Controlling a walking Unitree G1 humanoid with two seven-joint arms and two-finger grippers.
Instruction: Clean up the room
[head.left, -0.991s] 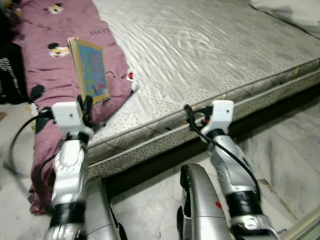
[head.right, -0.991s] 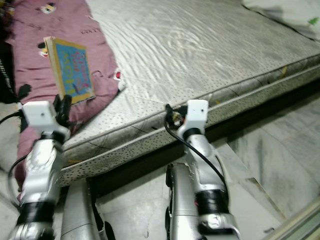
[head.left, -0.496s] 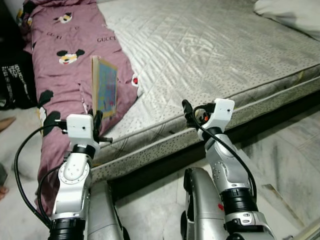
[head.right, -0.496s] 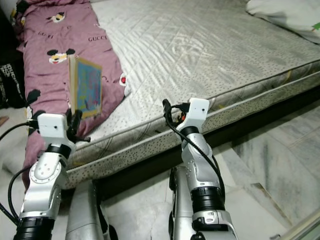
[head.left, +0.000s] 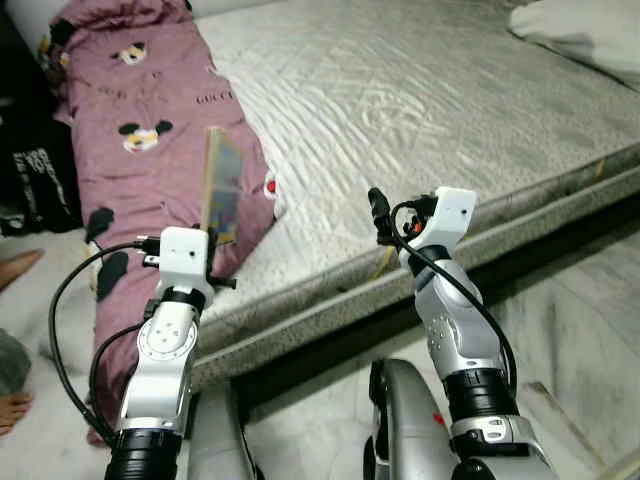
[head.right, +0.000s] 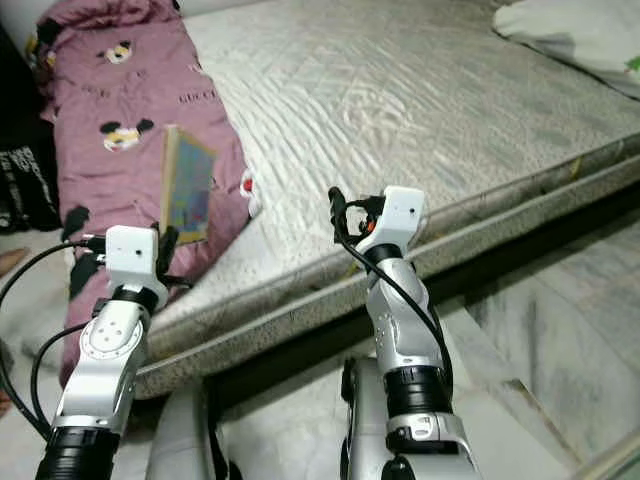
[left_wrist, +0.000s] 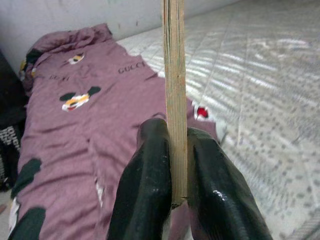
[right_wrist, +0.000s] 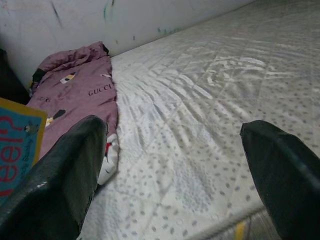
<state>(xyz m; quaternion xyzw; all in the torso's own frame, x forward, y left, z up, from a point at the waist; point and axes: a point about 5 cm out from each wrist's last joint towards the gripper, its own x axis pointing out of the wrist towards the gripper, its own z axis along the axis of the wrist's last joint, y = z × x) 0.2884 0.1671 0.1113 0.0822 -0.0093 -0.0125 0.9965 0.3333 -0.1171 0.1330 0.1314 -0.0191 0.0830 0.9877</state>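
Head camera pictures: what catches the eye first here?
The left pincer clamps a thin book upright, held edge-on above the maroon cartoon-mouse blanket on the mattress's left side. The right pincer hovers open over the grey quilted mattress edge.

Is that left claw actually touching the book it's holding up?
Touching. The left wrist view shows the left gripper with both black fingers pressed against the book's edge.
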